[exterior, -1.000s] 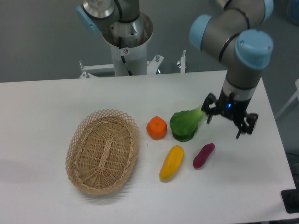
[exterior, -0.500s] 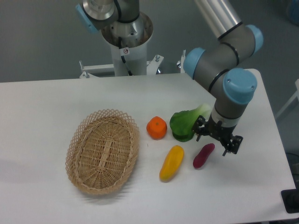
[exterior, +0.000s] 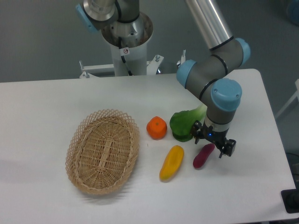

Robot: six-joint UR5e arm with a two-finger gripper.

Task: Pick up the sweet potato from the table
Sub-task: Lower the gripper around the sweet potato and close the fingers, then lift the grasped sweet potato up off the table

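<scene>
While the sweet potato [exterior: 203,156] lies on the white bench [exterior: 56,102], the gripper [exterior: 213,144] is held directly above its upper right end. The two fingers are spread apart, one finger [exterior: 196,134] on the left side near the green leafy vegetable [exterior: 183,124] and the other on the right side of the tuber. Nothing is held between them. The fingers do not touch the sweet potato yet.

The sweet potato is placed in the right part of the bench, tilted, with its lower end pointing to the front left. Just beside it on the left, a yellow vegetable [exterior: 171,162] is lying in almost the same direction, apart from it. Behind the yellow vegetable, an orange fruit [exterior: 156,128] is seen, and the green leafy vegetable is just to the right of this fruit. A woven basket [exterior: 103,150] is standing well apart on the left side. The arm's base [exterior: 128,46] is mounted behind the far edge of the bench.
</scene>
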